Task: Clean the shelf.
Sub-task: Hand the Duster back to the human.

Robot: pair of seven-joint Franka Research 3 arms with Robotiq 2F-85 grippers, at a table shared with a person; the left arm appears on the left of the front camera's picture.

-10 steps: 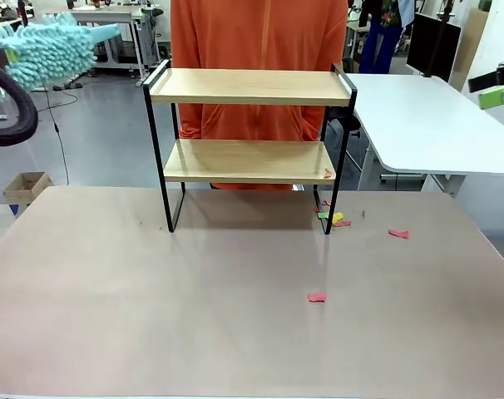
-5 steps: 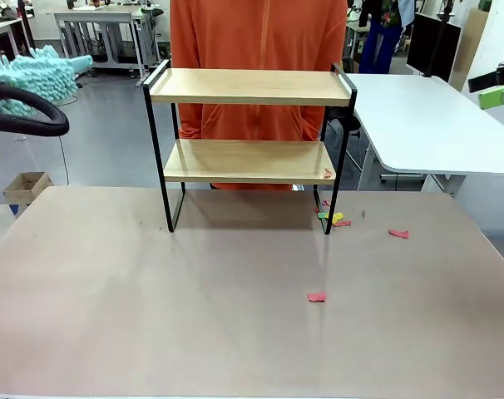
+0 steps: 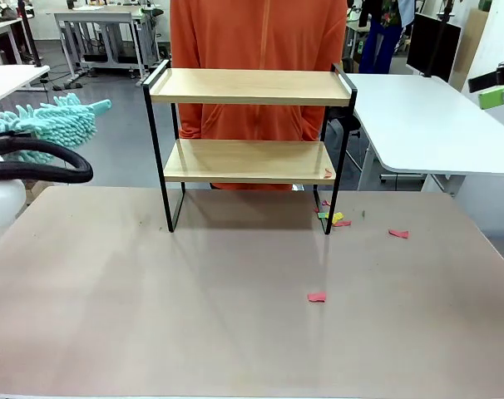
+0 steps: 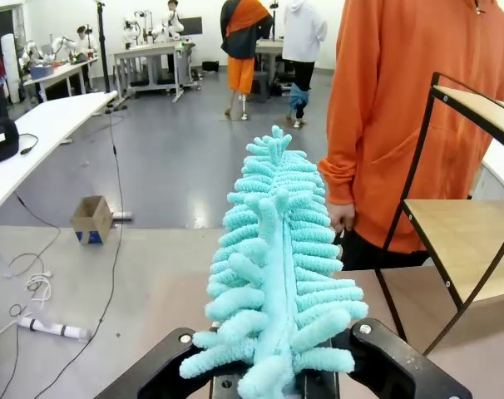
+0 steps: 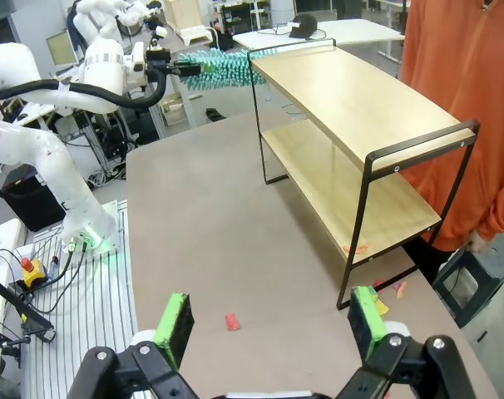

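Note:
The shelf (image 3: 249,86) stands at the far middle of the table, its two light wooden boards in a thin black frame. A pink paper scrap (image 3: 328,174) lies on the right end of the lower board. My left gripper (image 4: 273,384) is shut on the handle of a fluffy teal duster (image 4: 274,266). The duster (image 3: 56,125) hovers left of the shelf, off the table's left edge and about level with the lower board. My right gripper (image 5: 269,324) is open and holds nothing, high above the table's right side. It looks down on the shelf (image 5: 352,108) and the duster (image 5: 219,66).
A person in an orange top (image 3: 256,33) stands right behind the shelf. Coloured paper scraps lie by the shelf's right leg (image 3: 333,219), farther right (image 3: 398,233) and mid-table (image 3: 317,297). A white table (image 3: 427,116) stands at the back right.
The duster has come down at the left, from above the top board's height to about the lower board's level. The shelf, scraps and right gripper have not moved.

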